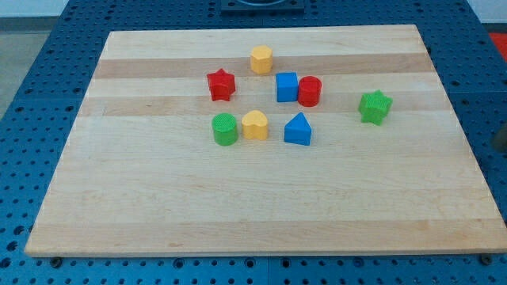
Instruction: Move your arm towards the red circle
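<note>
The red circle (309, 91) stands on the wooden board (261, 214), right of centre in the upper half, touching the right side of a blue cube (287, 86). My tip cannot be made out. Only a dark blurred shape (499, 139) shows at the view's right edge, beyond the board and far to the right of the red circle.
A red star (221, 85) and a yellow hexagon (261, 59) lie to the left of and above the blue cube. A green circle (225, 129), a yellow block (255, 125) and a blue triangle (298, 129) form a row below. A green star (375, 107) sits at the right.
</note>
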Controlling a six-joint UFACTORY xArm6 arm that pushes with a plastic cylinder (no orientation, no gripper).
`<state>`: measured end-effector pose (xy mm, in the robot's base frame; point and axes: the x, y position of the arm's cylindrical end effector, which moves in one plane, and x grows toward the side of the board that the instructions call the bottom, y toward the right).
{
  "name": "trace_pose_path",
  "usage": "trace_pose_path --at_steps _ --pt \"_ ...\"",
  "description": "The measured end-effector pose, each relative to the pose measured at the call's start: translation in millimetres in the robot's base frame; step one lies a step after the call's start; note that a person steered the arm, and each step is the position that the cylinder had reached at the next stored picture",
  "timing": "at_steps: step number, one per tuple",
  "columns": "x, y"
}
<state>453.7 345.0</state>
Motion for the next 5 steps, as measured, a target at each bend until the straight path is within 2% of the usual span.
trace_pose_path --at_steps 2,3,5 --pt "-129.6 -26.2" --pt "-152.0 -66.2" --pt "-158.9 -168.5"
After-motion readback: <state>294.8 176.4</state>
